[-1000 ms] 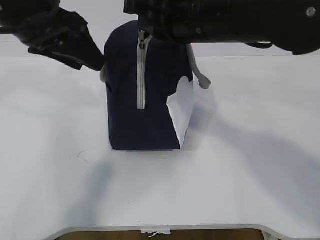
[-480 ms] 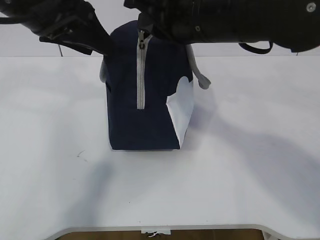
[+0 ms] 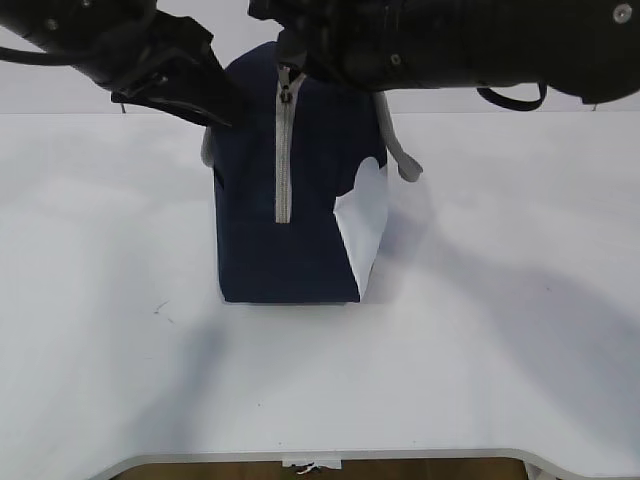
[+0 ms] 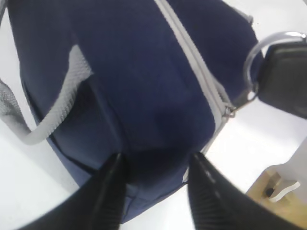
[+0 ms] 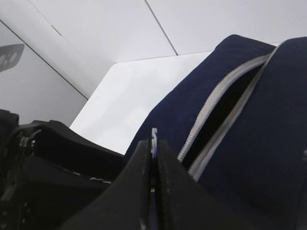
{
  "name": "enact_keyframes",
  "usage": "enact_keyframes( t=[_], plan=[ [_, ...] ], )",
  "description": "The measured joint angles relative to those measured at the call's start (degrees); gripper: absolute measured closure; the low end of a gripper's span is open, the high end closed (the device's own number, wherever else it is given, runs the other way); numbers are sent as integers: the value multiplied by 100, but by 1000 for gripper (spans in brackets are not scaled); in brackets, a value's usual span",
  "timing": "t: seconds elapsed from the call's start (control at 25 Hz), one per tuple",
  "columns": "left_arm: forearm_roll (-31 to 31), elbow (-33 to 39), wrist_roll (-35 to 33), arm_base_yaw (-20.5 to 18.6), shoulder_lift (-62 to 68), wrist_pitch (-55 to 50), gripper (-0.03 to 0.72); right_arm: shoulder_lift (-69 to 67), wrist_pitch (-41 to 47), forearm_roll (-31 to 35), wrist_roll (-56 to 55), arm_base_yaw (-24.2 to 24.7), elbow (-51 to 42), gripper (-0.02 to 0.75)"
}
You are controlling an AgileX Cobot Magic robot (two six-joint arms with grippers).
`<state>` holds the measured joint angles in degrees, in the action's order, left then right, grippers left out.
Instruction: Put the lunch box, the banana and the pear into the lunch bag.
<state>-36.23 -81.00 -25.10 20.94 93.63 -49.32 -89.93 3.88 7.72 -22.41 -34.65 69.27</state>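
The right fingers point(image 5: 152, 158) are pressed together on the metal ring pull point(image 4: 256, 57) at the top of the lunch bag point(image 3: 290, 190), whose zipper point(image 3: 283, 150) runs down below them. The left fingers point(image 4: 108, 191) are spread, straddling the bag's upper corner. The bag stands on the white bench point(image 3: 480, 330).

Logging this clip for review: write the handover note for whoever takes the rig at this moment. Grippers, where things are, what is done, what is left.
Left gripper: open, fingers straddling an end of the lunch bag, pressing the fabric.
Right gripper: shut on the metal ring pull at the bag's near top end.
Bag stands on the white table; the zipper is closed along the near face, parted at the top in the right wrist view.
Lunch box, banana and pear: not in view; cannot tell whether they are inside.
Left: finish the zip; confirm contents.
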Motion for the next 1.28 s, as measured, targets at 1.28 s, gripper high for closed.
enact_keyframes(
  t=[1.28],
  plan=[
    [1199,-34,-67,26,-82,-1364,694,-77,640,76,-13,279,456,737]
  ],
)
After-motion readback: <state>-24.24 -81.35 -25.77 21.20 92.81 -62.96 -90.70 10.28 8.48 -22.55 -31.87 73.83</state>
